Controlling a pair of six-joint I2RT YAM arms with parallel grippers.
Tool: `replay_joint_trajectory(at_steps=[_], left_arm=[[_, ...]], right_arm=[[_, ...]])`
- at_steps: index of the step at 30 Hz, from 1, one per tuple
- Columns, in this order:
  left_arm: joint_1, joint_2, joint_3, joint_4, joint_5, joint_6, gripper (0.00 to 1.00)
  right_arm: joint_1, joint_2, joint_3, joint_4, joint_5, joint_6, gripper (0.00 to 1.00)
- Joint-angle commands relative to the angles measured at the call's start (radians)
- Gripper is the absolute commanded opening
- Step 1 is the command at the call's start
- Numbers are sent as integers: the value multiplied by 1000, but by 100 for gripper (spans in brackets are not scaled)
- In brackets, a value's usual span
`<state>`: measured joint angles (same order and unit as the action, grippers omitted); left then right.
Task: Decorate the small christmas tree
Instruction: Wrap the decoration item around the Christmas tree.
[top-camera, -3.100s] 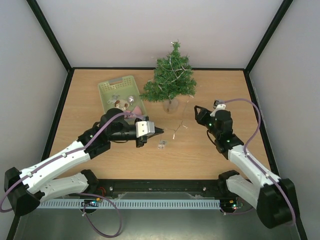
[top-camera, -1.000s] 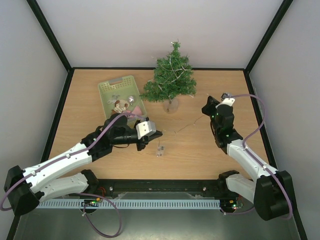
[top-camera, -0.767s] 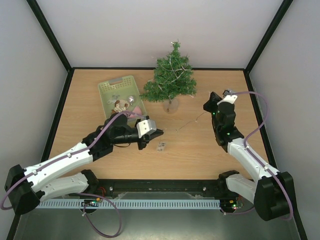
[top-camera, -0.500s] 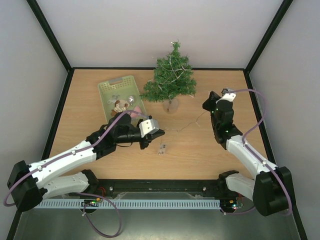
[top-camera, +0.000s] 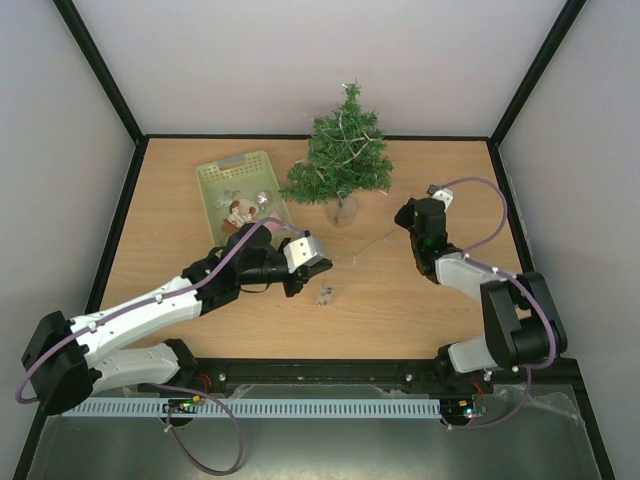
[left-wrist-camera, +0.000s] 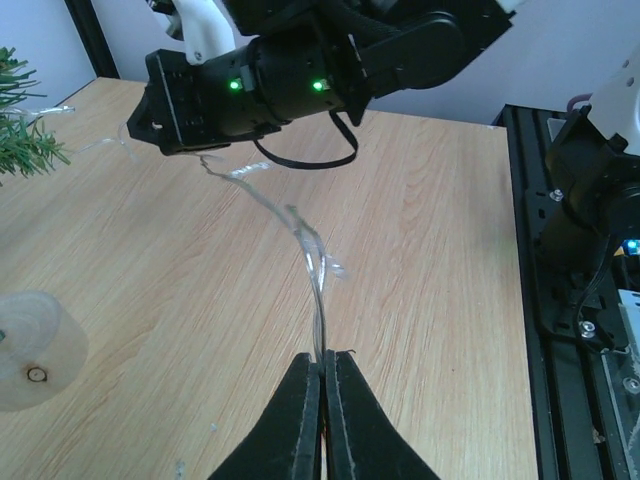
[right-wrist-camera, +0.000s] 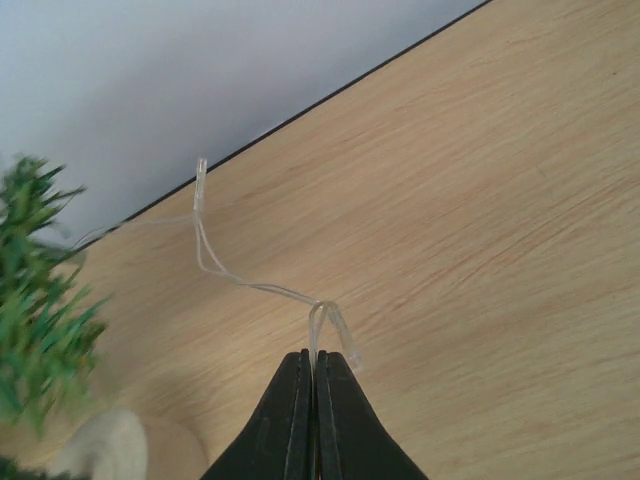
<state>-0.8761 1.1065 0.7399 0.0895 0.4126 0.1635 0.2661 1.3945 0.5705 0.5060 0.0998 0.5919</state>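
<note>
I have both arms on the thin clear light string (left-wrist-camera: 305, 235). The left gripper (left-wrist-camera: 322, 362) is pinched shut on it at one point and the right gripper (right-wrist-camera: 313, 358) is pinched shut on it further along, so the wire runs between them in a loose, kinked line. The small christmas tree (top-camera: 345, 155) stands upright in its pale cup (top-camera: 341, 210) at the back middle of the table (top-camera: 160, 220), just beyond the stretch I'm holding. Pale strands already cross its upper branches, so I judge the wrapping has begun but is far from finished, since this free length has yet to go onto the tree. The ornaments (top-camera: 245, 205) sit in the green basket (top-camera: 235, 160) left of the tree, none hung as far as I can see. A small clear piece (top-camera: 324, 293) lies near my left gripper; I can't tell what it is.
</note>
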Motion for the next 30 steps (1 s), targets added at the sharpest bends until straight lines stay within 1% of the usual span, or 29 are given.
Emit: replay_joint_trajectory(at_steps=[1,3,6,11,16,19,22,27,30], left_arm=[[-2,25,51,24,-20,2,2],[-2,36,58,23,-19,6,2],[-2,45,71,14,-22,12,2],[0,29,73,-10,-59,17,2],[1,-27,46,-41,-111,7,2],[2,-64,56,-101,-178,4,2],[15,-113,54,-145,-246,3,2],[54,-175,46,-186,-310,-42,2],[72,-208,40,-195,-328,-62,2]], right_arm=[[-54,98,97,96,3,26,2],[-78,128,126,111,-11,31,2],[-94,127,162,101,-9,6,2],[-100,15,153,63,2,-36,2],[-100,-77,113,43,-138,-55,2],[-98,-133,60,63,-215,-44,2],[-97,-167,43,48,-292,-49,2],[-81,-199,7,36,-344,-3,2],[-39,-211,-11,32,-345,-1,2]])
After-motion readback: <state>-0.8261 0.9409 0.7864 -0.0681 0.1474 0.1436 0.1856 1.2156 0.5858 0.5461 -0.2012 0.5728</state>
